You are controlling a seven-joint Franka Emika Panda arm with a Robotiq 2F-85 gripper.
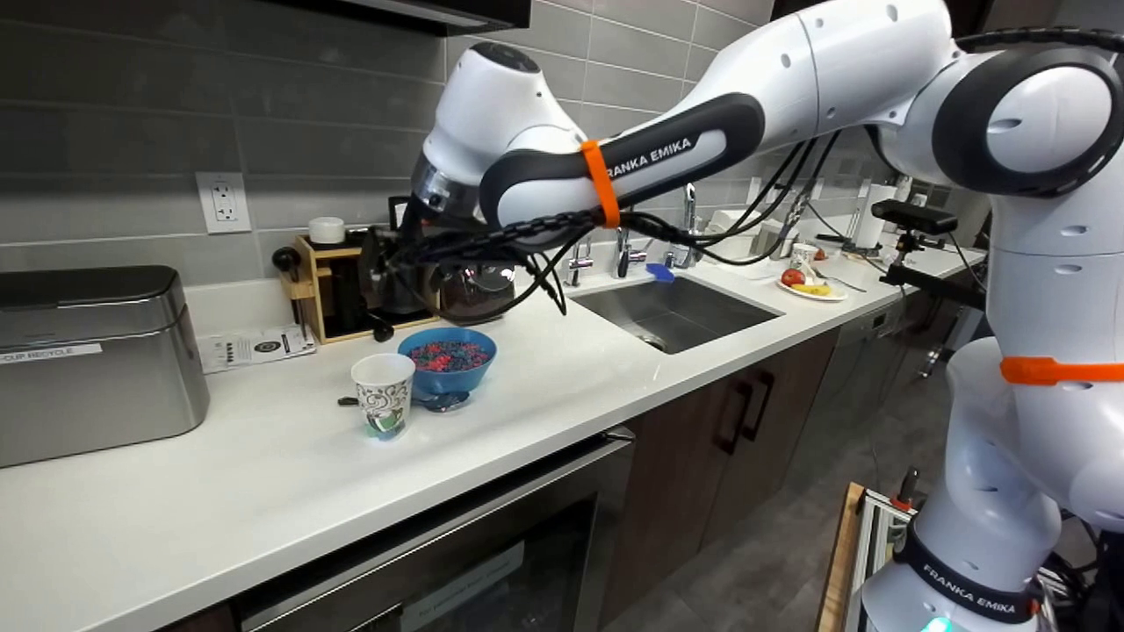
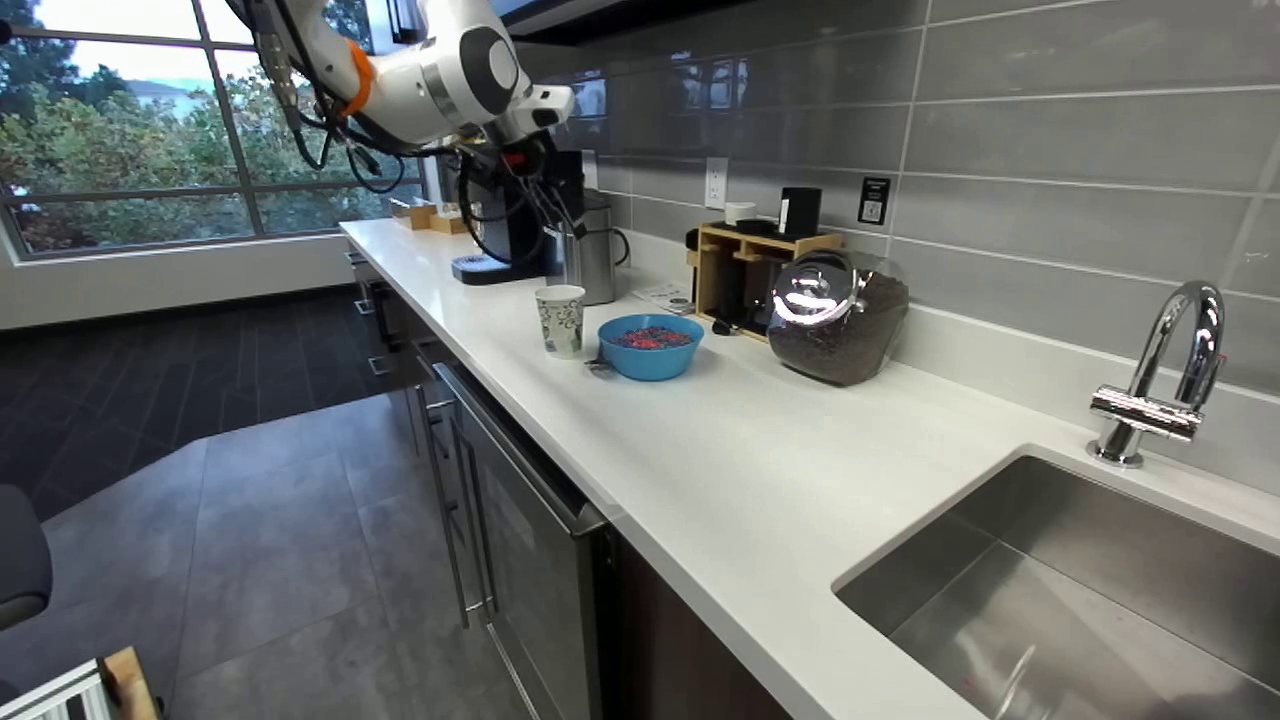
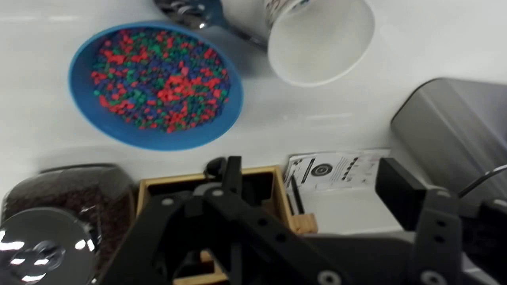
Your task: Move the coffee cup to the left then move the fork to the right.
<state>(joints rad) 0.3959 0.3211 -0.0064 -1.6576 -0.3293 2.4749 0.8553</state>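
The coffee cup (image 1: 384, 397), whitish with a scroll pattern and a green mark, stands upright on the white tabletop (image 1: 263, 491), left of and slightly nearer than the blue bowl (image 1: 450, 382) (directions as seen facing the tiled wall (image 1: 334, 132)). The bowl contains red, green and blue granules (image 3: 170, 79). The fork (image 1: 448, 402) lies with its head just beside the bowl's near side; its handle runs past the cup's far side, and the tip shows to the cup's left. Whether fork and cup touch cannot be told. The gripper (image 3: 313, 180) is raised above the tabletop, well apart from both cup and fork; as the wrist view shows, its jaws are released and spread wide. Toward the wall, on the far side of the bowl, stand a wooden rack (image 3: 259, 170) and, to the right of it, a dark-filled clear jar (image 2: 845, 330). At the left is a steel bin (image 1: 97, 386); farther right, a sink (image 2: 1050, 505).
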